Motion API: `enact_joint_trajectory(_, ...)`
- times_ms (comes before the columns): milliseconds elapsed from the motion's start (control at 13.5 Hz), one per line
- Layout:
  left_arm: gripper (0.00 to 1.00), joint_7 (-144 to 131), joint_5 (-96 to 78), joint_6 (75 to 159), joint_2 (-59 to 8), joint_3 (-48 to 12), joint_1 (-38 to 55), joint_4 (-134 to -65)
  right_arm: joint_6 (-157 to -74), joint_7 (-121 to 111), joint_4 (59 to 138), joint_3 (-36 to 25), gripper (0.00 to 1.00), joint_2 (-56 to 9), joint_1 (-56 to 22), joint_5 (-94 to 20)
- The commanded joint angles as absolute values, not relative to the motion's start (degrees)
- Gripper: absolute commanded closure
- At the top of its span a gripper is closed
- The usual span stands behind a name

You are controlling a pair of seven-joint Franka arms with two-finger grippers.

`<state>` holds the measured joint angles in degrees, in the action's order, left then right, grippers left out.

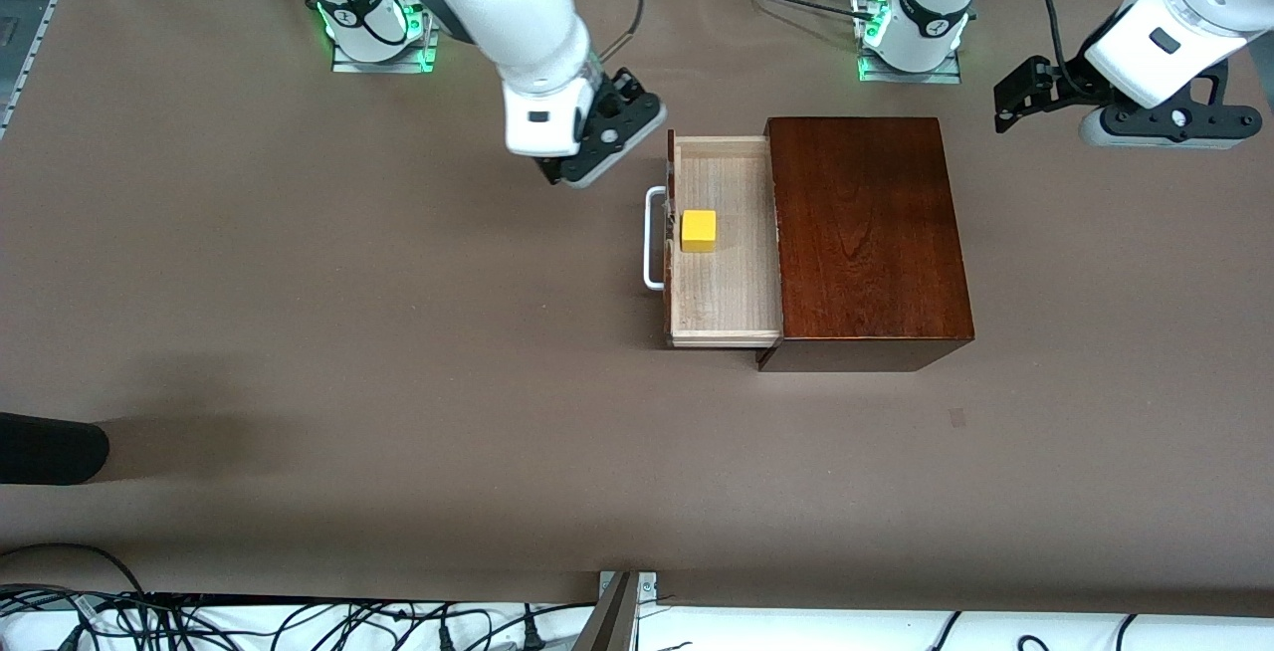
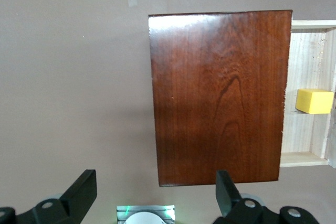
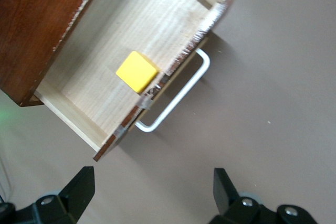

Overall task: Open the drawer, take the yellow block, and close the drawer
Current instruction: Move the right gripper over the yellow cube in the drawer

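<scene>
The right gripper (image 1: 572, 168) hangs with jaws spread and empty over the table (image 1: 299, 332) beside the drawer (image 1: 722, 283), which is pulled out of the wooden box (image 1: 866, 233). The yellow block (image 1: 699, 230) sits inside, against the drawer's front near the handle (image 1: 652, 238). The left gripper (image 1: 1020, 94) waits released over the table's left-arm end.

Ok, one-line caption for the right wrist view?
Small yellow cube in the open pale-wood drawer, right claw open above the table.

A robotics lab: two arm bases (image 1: 378, 24) bolted to a brown-covered table (image 1: 299, 332), cables (image 1: 199, 621) trailing along its edge.
</scene>
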<state>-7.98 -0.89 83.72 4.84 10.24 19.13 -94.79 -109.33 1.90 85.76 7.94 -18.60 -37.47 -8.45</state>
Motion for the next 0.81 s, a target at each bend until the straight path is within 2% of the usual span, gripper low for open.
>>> enact_joint_trajectory(0, 0.00, -3.3, 0.2, 86.0, 6.4, 9.9, 16.4, -96.9, -108.7, -2.3, 80.3, 7.6, 0.00, -22.9, -39.9, -7.5)
enact_joint_trajectory(738, 0.00, -2.3, 0.7, 87.4, 5.3, 9.9, 14.7, -95.9, -122.7, -13.5, 78.8, 7.5, 0.00, -32.1, -46.1, -1.9)
